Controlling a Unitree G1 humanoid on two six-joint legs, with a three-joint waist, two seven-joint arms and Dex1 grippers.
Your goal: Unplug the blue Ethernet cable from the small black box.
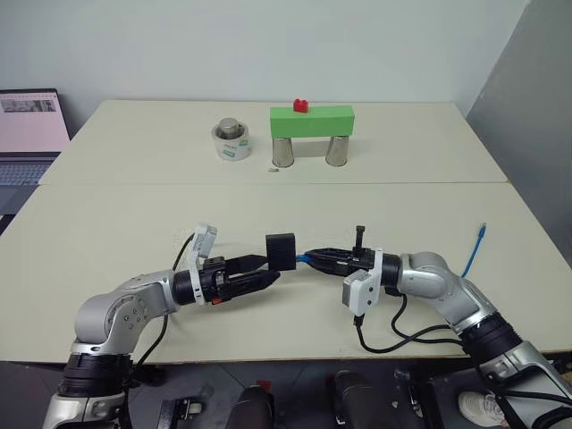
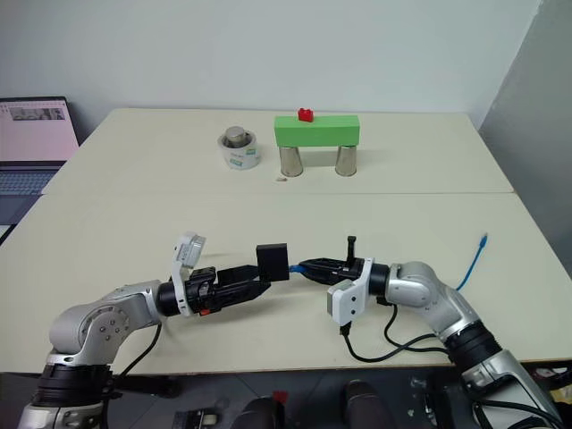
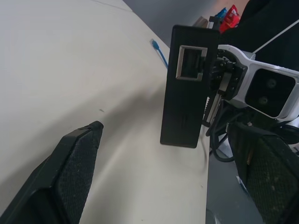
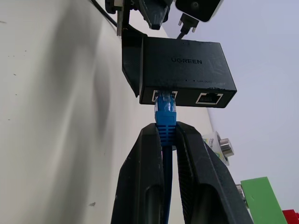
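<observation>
At the lower centre of the head views, the right gripper (image 4: pixel 167 140) is clamped on the thin bright-blue Ethernet cable (image 4: pixel 166 122) just behind its plug, which still sits in the left of two ports on the small flat matte-black box (image 4: pixel 184 67); gripping so near the connector probably gives a straight pull. The box hangs above the pale table (image 1: pixel 134 206), seemingly carried by the plug alone (no black finger touches it). Left of it, the left gripper (image 1: pixel 264 270) stands wide, its tips just beside and below the box, likely readying to brace it. Its wrist view shows an empty port on the box's opposite face, unseen from the head; it and the head views show the cable's free end. Farther back stand a grey weight in a white tape roll (image 1: pixel 231 140) and a green block (image 1: pixel 312 119) on two metal cups.
</observation>
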